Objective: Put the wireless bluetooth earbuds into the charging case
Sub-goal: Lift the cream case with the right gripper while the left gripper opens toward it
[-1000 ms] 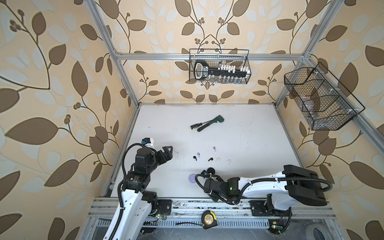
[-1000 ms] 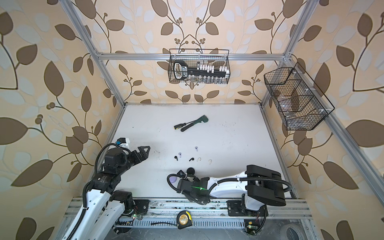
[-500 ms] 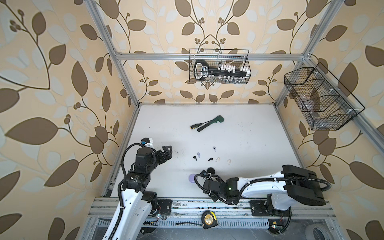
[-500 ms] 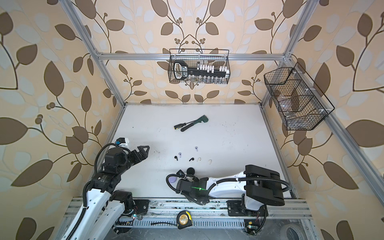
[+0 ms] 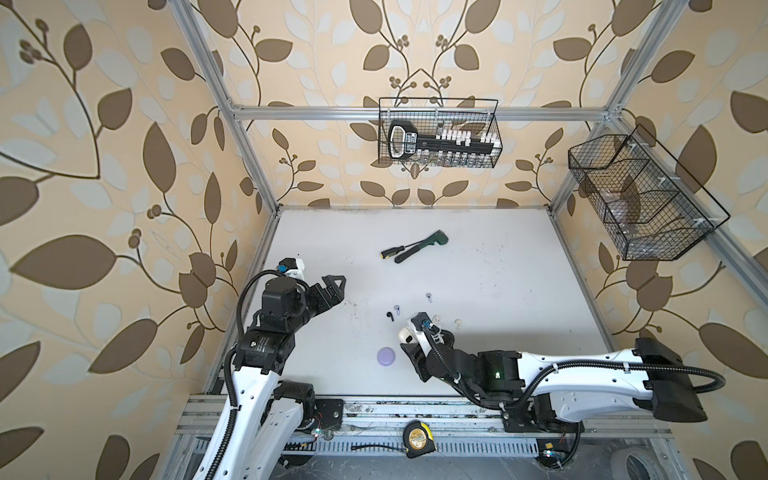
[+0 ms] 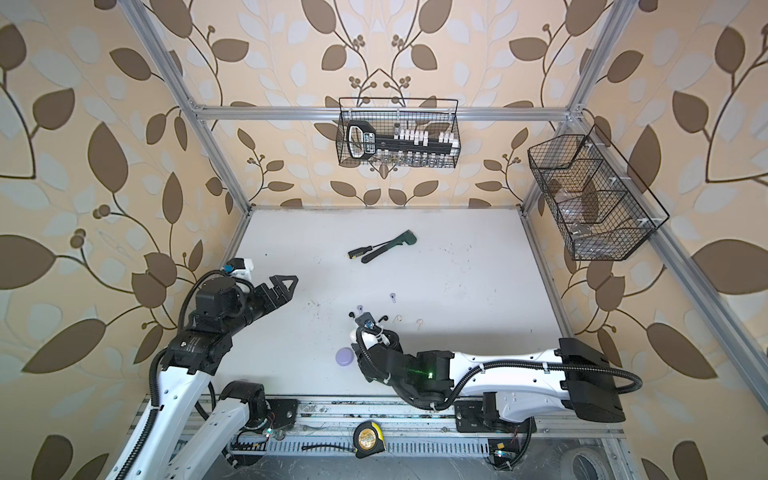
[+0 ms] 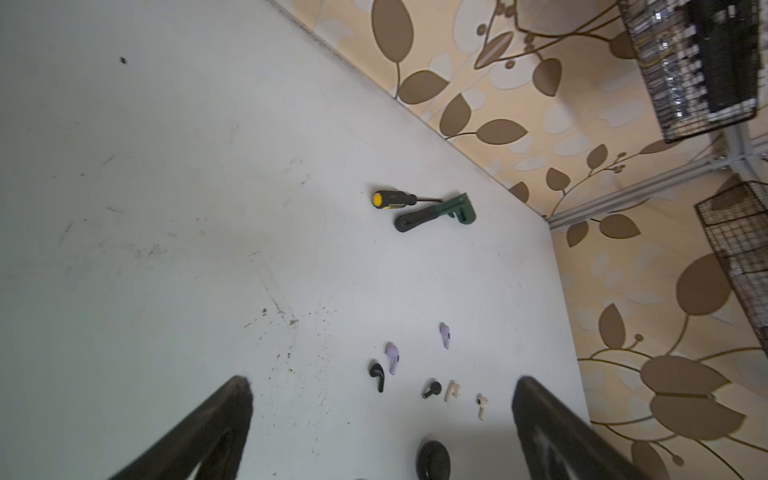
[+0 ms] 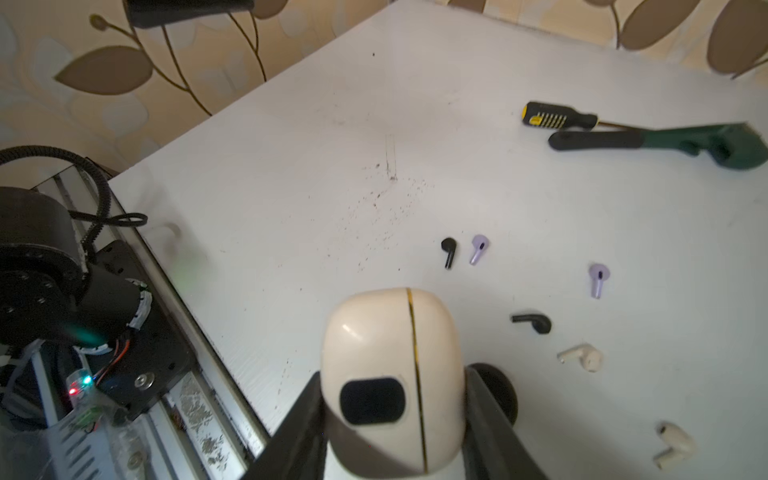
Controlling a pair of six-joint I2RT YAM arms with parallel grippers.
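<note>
Above the white bench's [image 5: 478,270] left edge, the left end effector [image 5: 338,289] is hovering, jaws spread wide and empty. A round lilac plastic case [image 5: 385,356] is lying closed near the front edge. The right end effector [image 8: 392,399] is gripping a cream plastic charging case [image 8: 386,332], lid shut. Six tiny stemmed plastic earbuds [image 8: 534,323], black, lilac and cream, are lying loose toward the bench's middle. Seemingly none is inserted yet.

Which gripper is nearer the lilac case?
Right. The right gripper, shut on the cream case, sits just right of the lilac case. The left gripper, open, is farther off, toward the far left.
</note>
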